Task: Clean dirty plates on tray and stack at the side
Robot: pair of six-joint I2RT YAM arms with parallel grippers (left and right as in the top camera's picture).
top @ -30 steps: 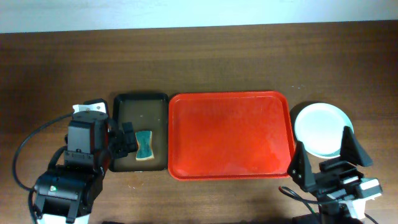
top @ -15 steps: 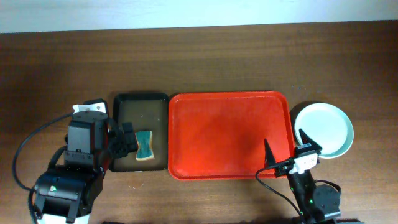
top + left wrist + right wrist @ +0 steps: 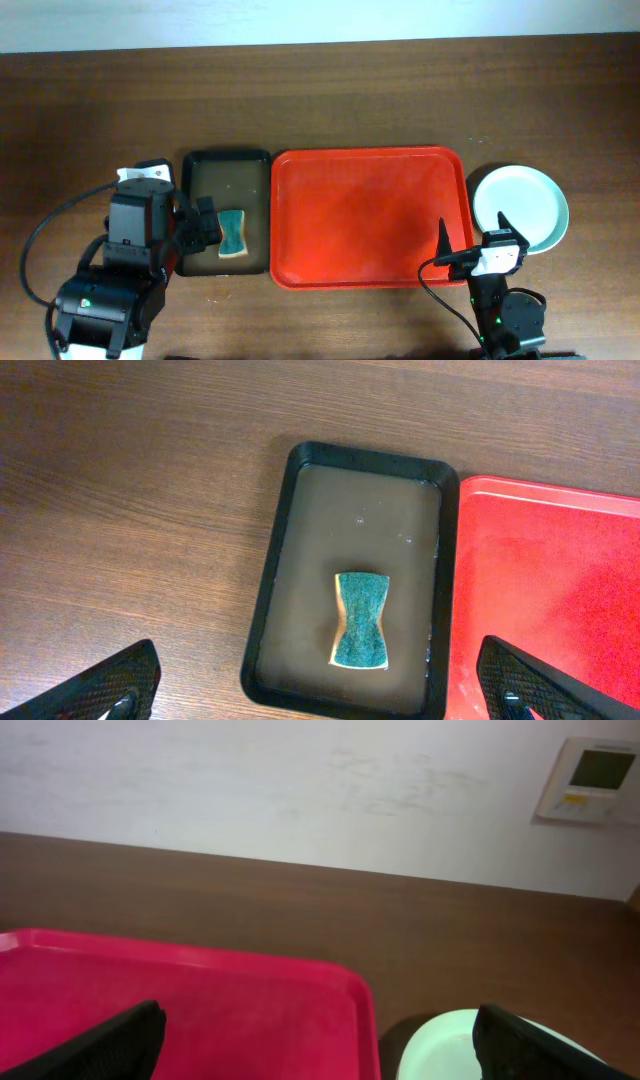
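Plates [image 3: 522,205]: stacked on table, just right of red tray [image 3: 370,215] | left gripper [image 3: 318,658]: spread wide, empty, above sponge [image 3: 360,618] in black tray [image 3: 268,595] | right gripper [image 3: 473,232]: spread wide, empty

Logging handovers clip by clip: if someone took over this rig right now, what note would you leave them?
Left gripper: open, empty, over the black tray, where the sponge lies.
Right gripper: open, empty, low at the near right corner of the red tray, beside the plates.
Tray: bare, nothing on it.
Stack: on the table just right of the tray. Only the pale top plate shows, so the count cannot be told.
Done: tray cleared, sponge set down.
Left: probably only confirming the stack and parking both arms.
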